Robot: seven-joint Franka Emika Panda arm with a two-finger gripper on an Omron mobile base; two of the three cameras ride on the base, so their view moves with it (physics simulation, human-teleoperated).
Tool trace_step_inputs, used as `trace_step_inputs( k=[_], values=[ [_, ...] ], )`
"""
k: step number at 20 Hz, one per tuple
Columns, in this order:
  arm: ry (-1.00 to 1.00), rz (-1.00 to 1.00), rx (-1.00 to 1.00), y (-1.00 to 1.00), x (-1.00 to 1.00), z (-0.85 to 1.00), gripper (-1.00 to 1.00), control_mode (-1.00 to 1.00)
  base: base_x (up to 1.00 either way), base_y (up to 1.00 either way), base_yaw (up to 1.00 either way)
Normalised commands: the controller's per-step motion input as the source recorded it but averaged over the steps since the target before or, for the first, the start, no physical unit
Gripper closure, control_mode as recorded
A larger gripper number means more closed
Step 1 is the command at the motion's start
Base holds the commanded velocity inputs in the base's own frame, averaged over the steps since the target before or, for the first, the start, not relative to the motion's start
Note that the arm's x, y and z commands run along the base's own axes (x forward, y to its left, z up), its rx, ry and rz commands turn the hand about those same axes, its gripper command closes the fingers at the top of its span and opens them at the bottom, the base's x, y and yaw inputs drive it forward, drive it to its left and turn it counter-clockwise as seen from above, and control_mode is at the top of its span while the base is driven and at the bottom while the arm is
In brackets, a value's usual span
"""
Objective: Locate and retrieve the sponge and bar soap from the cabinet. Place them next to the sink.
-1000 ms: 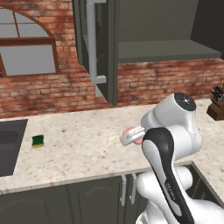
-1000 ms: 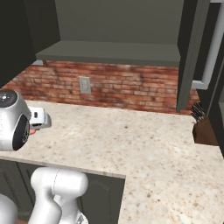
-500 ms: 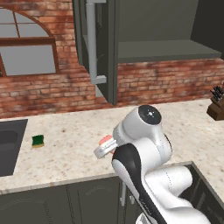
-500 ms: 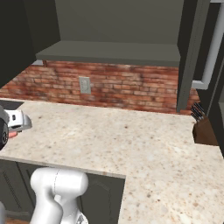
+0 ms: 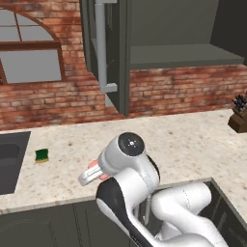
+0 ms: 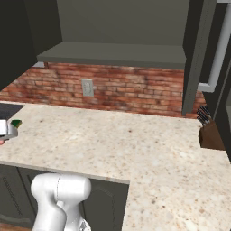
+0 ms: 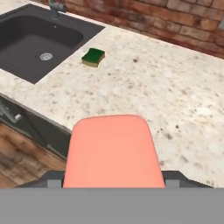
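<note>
We find the two-finger gripper closed on the salmon-pink rounded bar soap, held above the front part of the speckled beige stone counter. In the hand view the bar sits between the dark finger tips and hides most of them.

The small green-topped, yellow-bottomed sponge lies flat on the counter just beside the dark grey recessed sink, apart from the soap. We judge that half of the task done.

The tall dark grey-green cabinet with its long silver handle stands open, and what we see of its shelf is bare.

The step in hand, in our judgement, is carrying the soap to the sink side. The next move calls for travel toward the sponge, a descent to bare counter near it, short of the basin edge, then release.
</note>
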Motion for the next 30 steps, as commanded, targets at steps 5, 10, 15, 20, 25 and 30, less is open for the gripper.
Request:
trace_step_inputs(
  k=[5, 10, 15, 20, 25, 30],
  values=[
    [0.03, -0.01, 0.00, 0.60, 0.29, -0.15, 1.00, -1.00, 0.00, 0.00, 0.00],
    [0.06, 0.00, 0.00, 0.56, 0.31, -0.23, 1.00, -1.00, 0.00, 0.00, 0.00],
    [0.08, 0.00, 0.00, 0.51, 0.37, -0.28, 1.00, -1.00, 0.00, 0.00, 0.00],
    [0.07, 0.00, 0.00, 0.45, 0.46, -0.28, 1.00, -1.00, 0.00, 0.00, 0.00],
    [0.01, 0.00, -0.01, 0.37, 0.40, -0.34, 1.00, -1.00, 0.00, 0.00, 0.00],
    [-0.02, 0.00, -0.03, 0.27, 0.34, -0.39, 1.00, -1.00, 0.00, 0.00, 0.00]
  ],
)
